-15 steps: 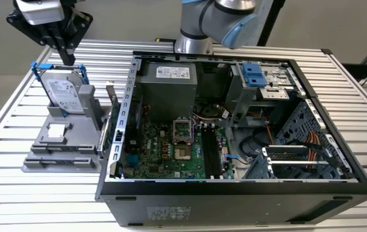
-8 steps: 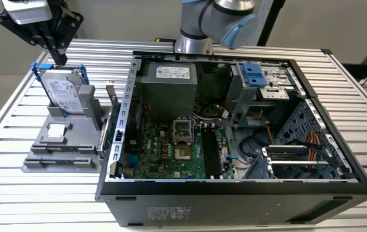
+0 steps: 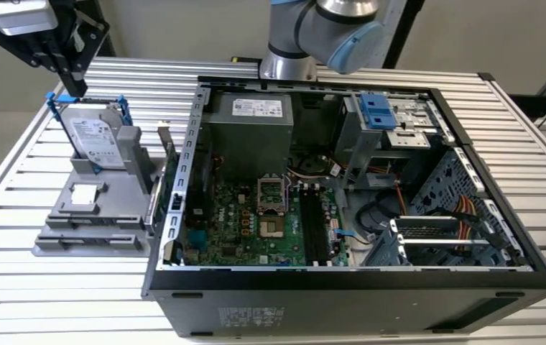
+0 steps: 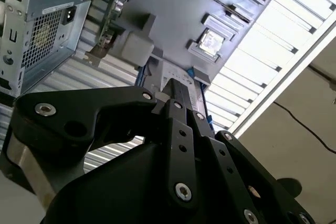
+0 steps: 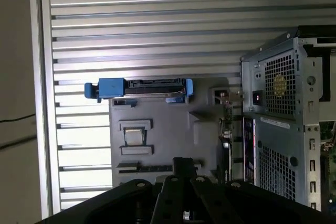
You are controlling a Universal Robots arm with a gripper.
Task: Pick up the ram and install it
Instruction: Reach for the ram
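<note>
My gripper [image 3: 74,85] hangs at the exterior view's upper left, above the grey parts holder [image 3: 81,215] that stands beside the open computer case [image 3: 350,287]. Its black fingers [image 4: 177,88] look shut with nothing between them. In the first wrist view the gripper [image 5: 181,162] is over the holder [image 5: 163,129], close to a thin dark strip [image 5: 139,167] in a long slot. That strip may be the ram seen edge-on; I cannot tell for sure. Long black memory slots [image 3: 313,223] run along the motherboard [image 3: 244,215] inside the case.
A silver-labelled hard drive [image 3: 95,136] in a blue frame [image 5: 139,86] stands upright in the holder, directly below the gripper. A green expansion card [image 3: 166,187] stands between holder and case. A pale square chip [image 3: 83,194] lies on the holder. The slatted metal table [image 3: 24,302] surrounds everything.
</note>
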